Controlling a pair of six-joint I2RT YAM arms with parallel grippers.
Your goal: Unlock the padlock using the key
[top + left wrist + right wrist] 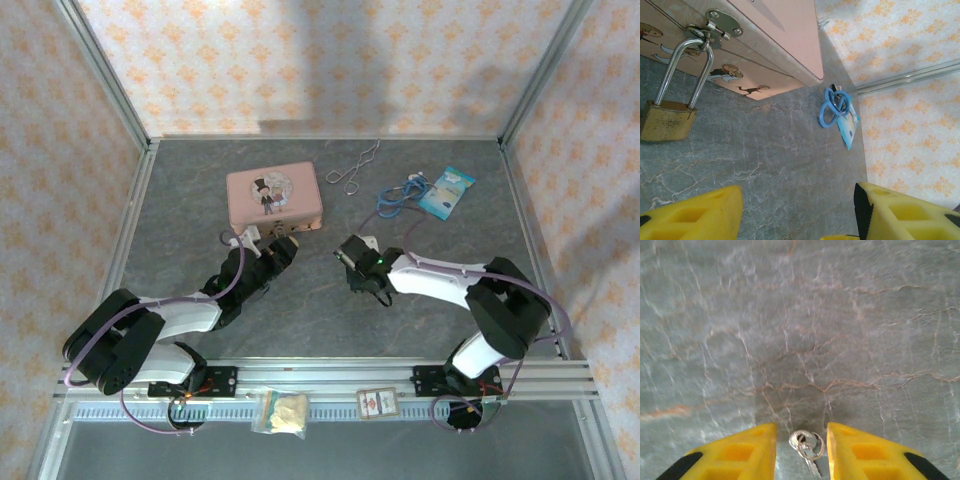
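Grey marbled tabletop [330, 320], walled in orange-patterned paper, carries a pink tin [273, 197]. From the hasp [720, 22] on the tin's front wall hangs the padlock [665, 120], both shackle legs running into its brass body, which rests against the stone. The left gripper [797, 207] sits just in front of the tin, yellow jaws spread wide and empty, its fingers cut off by the lower edge. Near the tin's front right corner, the right gripper [801, 429] straddles the key [807, 445] on its ring, jaws parted and clasping nothing; the blade runs out of frame. A blue cable [832, 107] lies to the tin's right.
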